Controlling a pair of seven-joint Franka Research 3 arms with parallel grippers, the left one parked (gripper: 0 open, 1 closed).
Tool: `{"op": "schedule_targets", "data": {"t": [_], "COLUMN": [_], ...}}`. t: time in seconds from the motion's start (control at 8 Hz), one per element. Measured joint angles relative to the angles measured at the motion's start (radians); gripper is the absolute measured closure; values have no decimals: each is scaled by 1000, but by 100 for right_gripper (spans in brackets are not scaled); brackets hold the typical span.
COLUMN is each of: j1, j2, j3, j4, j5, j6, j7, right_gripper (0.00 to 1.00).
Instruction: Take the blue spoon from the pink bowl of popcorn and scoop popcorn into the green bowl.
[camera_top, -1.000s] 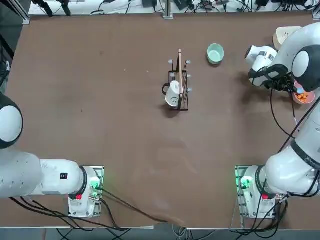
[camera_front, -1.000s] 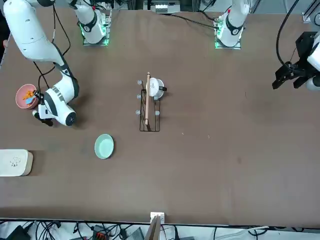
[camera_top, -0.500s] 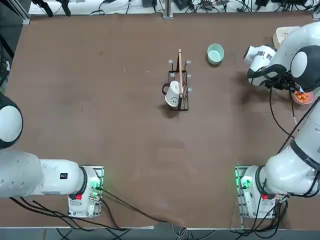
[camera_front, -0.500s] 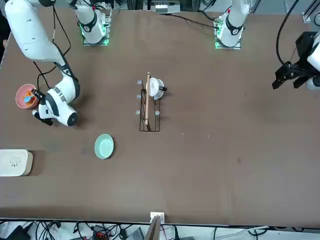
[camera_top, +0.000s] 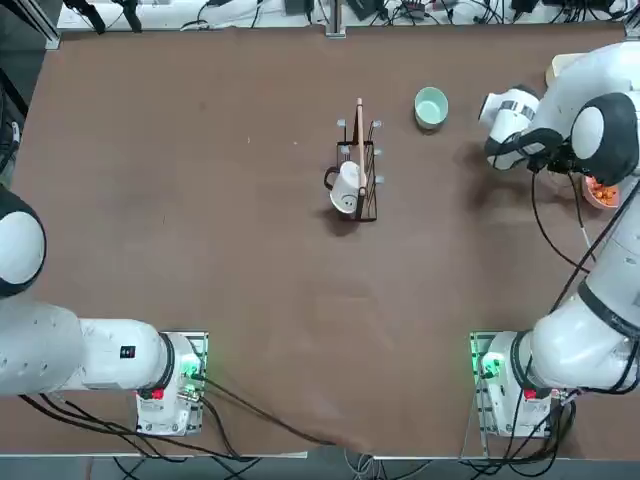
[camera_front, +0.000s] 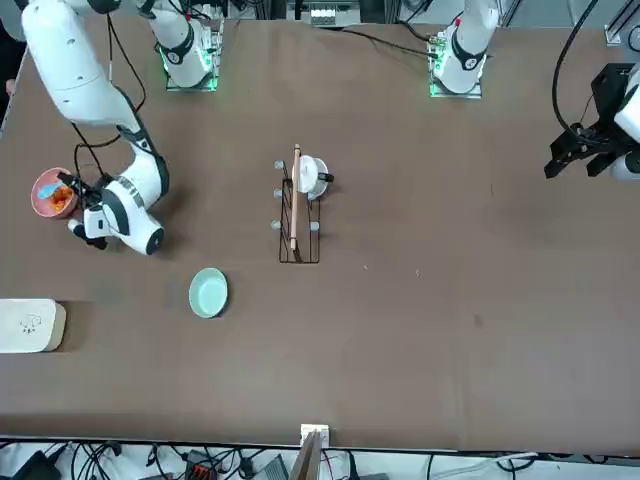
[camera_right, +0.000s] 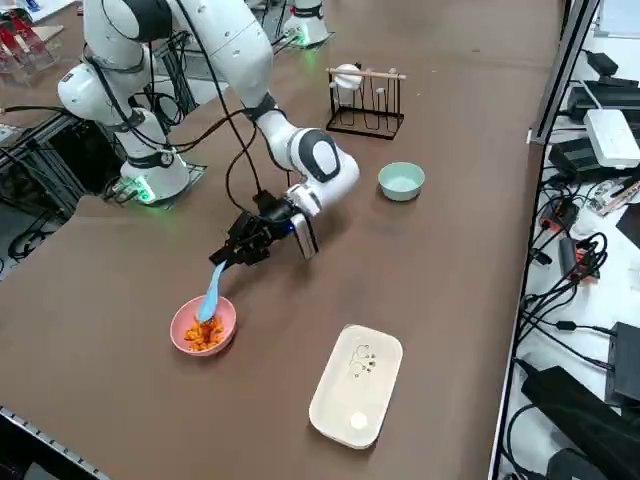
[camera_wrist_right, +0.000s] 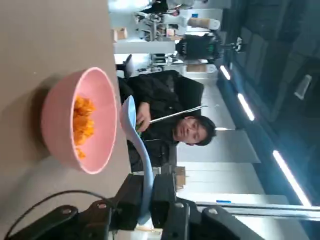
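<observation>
Going left to right as seen from overhead, a white mug with a dark handle (camera_top: 345, 189) comes first, at the left side of a dark wire rack with a pale wooden bar across its top (camera_top: 370, 205). Both are near the middle of the brown surface (camera_top: 250, 270). Just to the right and farther from the arm bases is the small round pale mint-green bowl with a light interior (camera_top: 431, 107), upright.

Next comes the white right arm with dark joint bands (camera_top: 600, 130), reaching out over the surface. Its black two-finger tool (camera_wrist_right: 146, 192) is clamped on the handle of the light-blue plastic spoon (camera_wrist_right: 143, 155). The tool is above the surface beside the pink bowl, and the spoon slants from it so that its scoop end is over the bowl, near the rim; whether the two touch, I cannot tell.

A white rounded rectangular box with a small printed drawing (camera_right: 356, 386) lies farther out, partly covered by the arm from overhead. Rightmost is the small round salmon-pink bowl (camera_right: 180, 328), upright, with orange-yellow puffy popcorn (camera_right: 205, 336) inside.

Beyond that bowl, the right wrist view shows a person in black clothing (camera_wrist_right: 160, 95), one hand (camera_wrist_right: 143, 116) at a thin rod (camera_wrist_right: 175, 114).
</observation>
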Motion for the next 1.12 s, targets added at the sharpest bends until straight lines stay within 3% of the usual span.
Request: {"op": "schedule_targets", "data": {"t": [0.38, 0.88, 1.12], "j1": [29, -14, -4], "j2": [5, 14, -5], "j3": [1, 2, 50], "j4": [20, 25, 23], "j5": [1, 3, 44], "j6": [-32, 85, 72], "j7": [0, 0, -1], "right_gripper": [87, 87, 87]}}
